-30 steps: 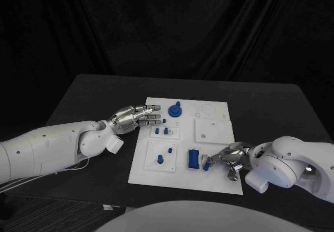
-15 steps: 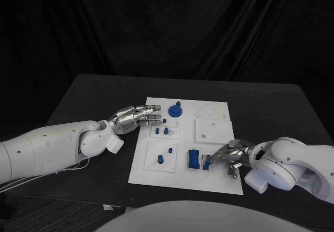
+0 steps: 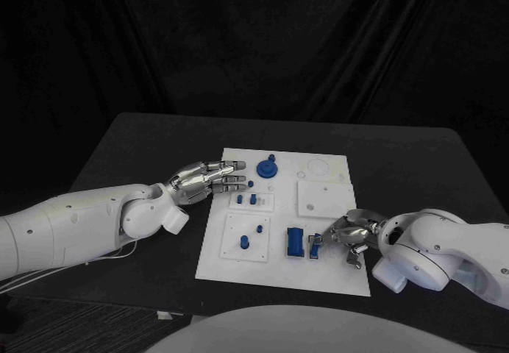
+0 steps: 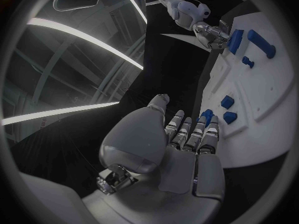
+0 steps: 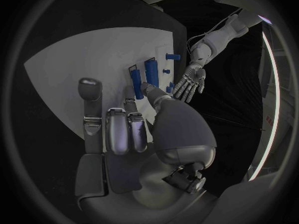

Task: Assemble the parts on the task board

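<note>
Blue parts (image 3: 296,242) on marked white task board (image 3: 324,198).

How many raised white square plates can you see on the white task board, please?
3: a small plate by the left hand's fingers, a plate nearer the robot, and a bare plate right of centre.

You see a white task board (image 3: 324,278) on a black counter (image 3: 138,140), carrying small blue parts (image 3: 295,242). Both arms are white. Their hands, left (image 3: 201,179) and right (image 3: 350,234), are silver.
</note>
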Robot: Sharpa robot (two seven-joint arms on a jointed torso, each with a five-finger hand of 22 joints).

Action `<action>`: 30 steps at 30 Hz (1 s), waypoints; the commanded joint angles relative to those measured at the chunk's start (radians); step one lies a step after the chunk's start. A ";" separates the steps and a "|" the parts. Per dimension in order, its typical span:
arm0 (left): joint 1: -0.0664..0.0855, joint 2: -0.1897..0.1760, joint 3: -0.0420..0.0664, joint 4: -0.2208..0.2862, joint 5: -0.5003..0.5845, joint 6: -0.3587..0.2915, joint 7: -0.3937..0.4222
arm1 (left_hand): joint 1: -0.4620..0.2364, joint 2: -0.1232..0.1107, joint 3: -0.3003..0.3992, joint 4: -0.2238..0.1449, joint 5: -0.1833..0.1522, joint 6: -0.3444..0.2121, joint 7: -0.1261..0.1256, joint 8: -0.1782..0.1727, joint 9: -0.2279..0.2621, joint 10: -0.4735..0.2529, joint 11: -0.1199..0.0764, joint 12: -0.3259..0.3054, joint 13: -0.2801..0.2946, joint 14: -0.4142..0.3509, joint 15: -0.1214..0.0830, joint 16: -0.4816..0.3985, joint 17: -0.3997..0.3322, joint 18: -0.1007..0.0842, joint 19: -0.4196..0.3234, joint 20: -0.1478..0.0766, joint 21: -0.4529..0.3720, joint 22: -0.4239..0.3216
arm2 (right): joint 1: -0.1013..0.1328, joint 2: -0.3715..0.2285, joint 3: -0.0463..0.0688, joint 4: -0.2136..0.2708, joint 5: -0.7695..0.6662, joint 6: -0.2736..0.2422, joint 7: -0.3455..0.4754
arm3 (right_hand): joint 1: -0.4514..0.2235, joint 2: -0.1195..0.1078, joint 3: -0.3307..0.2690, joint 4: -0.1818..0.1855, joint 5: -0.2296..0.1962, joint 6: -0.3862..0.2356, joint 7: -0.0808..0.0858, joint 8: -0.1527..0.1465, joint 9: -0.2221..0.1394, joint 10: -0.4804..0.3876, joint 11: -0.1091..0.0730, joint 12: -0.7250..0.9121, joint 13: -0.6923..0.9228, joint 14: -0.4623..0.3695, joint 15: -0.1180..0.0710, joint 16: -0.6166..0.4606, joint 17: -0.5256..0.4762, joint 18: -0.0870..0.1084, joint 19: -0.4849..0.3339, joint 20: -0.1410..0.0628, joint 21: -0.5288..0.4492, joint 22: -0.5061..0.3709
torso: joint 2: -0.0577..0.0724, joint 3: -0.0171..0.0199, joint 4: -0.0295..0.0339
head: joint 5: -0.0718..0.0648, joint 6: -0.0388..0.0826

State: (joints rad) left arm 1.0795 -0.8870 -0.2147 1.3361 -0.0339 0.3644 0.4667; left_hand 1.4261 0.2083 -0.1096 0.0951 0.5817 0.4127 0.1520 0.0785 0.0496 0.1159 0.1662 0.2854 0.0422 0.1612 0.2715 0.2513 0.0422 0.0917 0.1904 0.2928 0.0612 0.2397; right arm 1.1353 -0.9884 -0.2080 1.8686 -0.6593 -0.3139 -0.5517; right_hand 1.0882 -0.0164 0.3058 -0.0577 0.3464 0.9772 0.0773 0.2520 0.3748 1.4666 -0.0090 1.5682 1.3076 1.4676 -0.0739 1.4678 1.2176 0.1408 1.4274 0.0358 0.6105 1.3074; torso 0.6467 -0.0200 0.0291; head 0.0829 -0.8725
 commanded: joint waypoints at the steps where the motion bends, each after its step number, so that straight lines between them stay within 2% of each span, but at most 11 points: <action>1: -0.002 0.002 0.001 0.001 0.003 0.017 0.005 | -0.008 0.001 0.005 0.001 0.004 0.005 0.007 0.006 0.001 0.004 0.005 0.001 0.001 0.007 -0.001 0.003 0.001 -0.006 0.008 0.000 0.006 -0.001 | -0.003 0.002 0.000 0.000 -0.037 0.030 -0.002 | 0.004 -0.002 -0.014 0.005 -0.030 -0.013 0.003 0.010 0.005 0.104 0.010 0.003 0.263 0.046 0.005 -0.006 -0.001 0.006 -0.006 0.001 -0.008 0.056 | 0.000 -0.0001 -0.0001 | 0.001 0.000; 6: -0.003 0.002 0.001 0.002 0.003 0.017 0.004 | -0.009 0.002 0.006 0.001 0.003 0.005 0.007 0.006 0.000 0.003 0.006 0.000 0.000 0.007 -0.001 0.003 0.001 -0.006 0.008 0.000 0.006 -0.001 | -0.004 0.005 0.000 -0.001 -0.041 0.052 -0.009 | 0.006 -0.007 -0.027 0.009 -0.057 -0.023 0.004 0.020 0.009 0.104 0.012 0.003 0.263 0.046 0.006 -0.007 -0.003 0.006 -0.007 0.002 -0.012 0.055 | 0.000 0.0001 0.0004 | 0.001 0.000; 15: -0.003 0.001 0.001 0.002 0.003 0.017 0.003 | -0.009 0.002 0.006 0.001 0.003 0.005 0.007 0.006 0.000 0.003 0.006 0.000 0.000 0.007 -0.001 0.003 0.001 -0.006 0.008 0.000 0.006 -0.001 | -0.004 0.006 0.000 -0.002 -0.064 0.075 -0.021 | 0.021 -0.015 -0.036 0.002 -0.073 -0.031 0.004 0.030 0.014 0.104 0.012 0.003 0.263 0.046 0.006 -0.007 -0.003 0.007 -0.008 0.002 -0.016 0.053 | 0.000 -0.0001 -0.0001 | 0.002 0.000; 20: -0.004 0.001 0.001 0.001 0.003 0.018 0.003 | -0.009 0.002 0.006 0.001 0.003 0.005 0.007 0.006 0.000 0.003 0.006 0.000 0.000 0.007 -0.001 0.003 0.001 -0.006 0.008 0.000 0.006 -0.001 | -0.004 0.004 0.000 -0.001 -0.077 0.079 -0.023 | 0.026 -0.023 -0.053 0.005 -0.113 -0.043 0.006 0.044 0.020 0.104 0.014 0.003 0.263 0.046 0.008 -0.007 -0.004 0.008 -0.010 0.004 -0.023 0.051 | 0.000 0.0001 0.0000 | 0.001 0.000; 21: -0.004 0.001 0.001 0.001 0.003 0.018 0.003 | -0.009 0.002 0.006 0.001 0.003 0.005 0.007 0.006 0.000 0.003 0.006 0.000 0.000 0.007 -0.001 0.003 0.001 -0.006 0.008 0.000 0.006 -0.001 | -0.004 0.003 0.000 0.000 -0.083 0.078 -0.021 | 0.024 -0.025 -0.064 0.011 -0.135 -0.050 0.007 0.056 0.026 0.104 0.014 0.003 0.263 0.046 0.009 -0.006 -0.003 0.008 -0.010 0.004 -0.024 0.050 | 0.000 0.0000 0.0000 | 0.002 0.000; 24: -0.004 0.001 0.001 0.002 0.003 0.017 0.004 | -0.010 0.002 0.007 0.000 0.003 0.005 0.007 0.006 0.000 0.003 0.006 0.000 0.000 0.007 -0.001 0.004 0.001 -0.006 0.008 0.000 0.006 -0.001 | -0.004 -0.002 0.000 0.005 -0.116 0.061 0.001 | 0.020 -0.025 -0.081 0.024 -0.151 -0.063 0.008 0.074 0.035 0.104 0.015 0.003 0.263 0.047 0.009 -0.003 0.006 0.009 -0.013 0.005 -0.033 0.047 | 0.000 0.0000 0.0001 | 0.003 0.000; 25: -0.004 0.001 0.001 0.002 0.003 0.017 0.004 | -0.010 0.002 0.007 0.000 0.003 0.005 0.007 0.006 0.000 0.003 0.006 0.000 0.000 0.007 -0.001 0.004 0.001 -0.006 0.008 0.000 0.006 -0.001 | -0.005 -0.004 0.000 0.007 -0.135 0.051 0.013 | 0.020 -0.025 -0.096 0.032 -0.143 -0.076 0.007 0.095 0.047 0.104 0.014 0.003 0.263 0.048 0.009 -0.001 0.010 0.009 -0.013 0.005 -0.031 0.048 | 0.000 0.0000 0.0002 | 0.003 0.000; 27: -0.004 0.000 0.001 0.002 0.003 0.017 0.005 | -0.010 0.002 0.007 0.000 0.003 0.005 0.007 0.006 0.000 0.003 0.006 0.000 0.000 0.007 -0.001 0.004 0.001 -0.006 0.008 0.000 0.006 -0.001 | -0.005 -0.011 0.000 0.015 -0.187 0.020 0.049 | 0.019 -0.024 -0.109 0.039 -0.129 -0.085 0.007 0.111 0.056 0.104 0.014 0.003 0.263 0.048 0.009 0.000 0.012 0.008 -0.013 0.005 -0.030 0.048 | 0.000 0.0000 0.0002 | 0.003 0.000; 28: -0.004 -0.001 0.001 0.003 0.003 0.017 0.006 | -0.010 0.002 0.007 0.000 0.003 0.005 0.007 0.006 0.000 0.003 0.006 0.000 0.000 0.007 -0.001 0.004 0.001 -0.006 0.008 0.000 0.006 -0.001 | -0.005 -0.017 0.000 0.022 -0.230 -0.005 0.078 | 0.022 -0.022 -0.126 0.047 -0.121 -0.098 0.006 0.133 0.067 0.104 0.014 0.003 0.263 0.049 0.009 0.003 0.021 0.008 -0.011 0.005 -0.025 0.049 | 0.000 0.0001 0.0001 | 0.004 0.000; 30: -0.004 -0.002 0.001 0.003 0.003 0.016 0.007 | -0.010 0.002 0.007 0.000 0.003 0.005 0.007 0.006 0.000 0.003 0.006 0.000 0.000 0.007 -0.001 0.004 0.001 -0.006 0.008 0.000 0.006 -0.001 | -0.004 -0.028 0.000 0.034 -0.291 -0.043 0.125 | 0.019 -0.024 -0.144 0.057 -0.126 -0.109 0.005 0.152 0.076 0.104 0.013 0.003 0.263 0.050 0.008 0.005 0.027 0.007 -0.008 0.005 -0.019 0.051 | 0.000 0.0001 -0.0001 | 0.006 0.000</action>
State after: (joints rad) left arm 1.0770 -0.8886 -0.2147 1.3366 -0.0339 0.3676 0.4617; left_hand 1.4261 0.2083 -0.1097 0.0952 0.5817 0.4127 0.1520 0.0785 0.0496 0.1158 0.1662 0.2854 0.0421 0.1612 0.2715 0.2513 0.0421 0.0918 0.1904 0.2928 0.0612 0.2399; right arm 1.1334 -1.0102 -0.2083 1.8915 -0.8111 -0.2805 -0.5199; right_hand 1.1095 -0.0379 0.1703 -0.0021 0.2230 0.8737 0.0813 0.3973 0.4476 1.4666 -0.0017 1.5681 1.3073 1.4641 -0.0704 1.4678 1.2425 0.1404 1.4202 0.0430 0.5873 1.3081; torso 0.6468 -0.0200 0.0292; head 0.0872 -0.8725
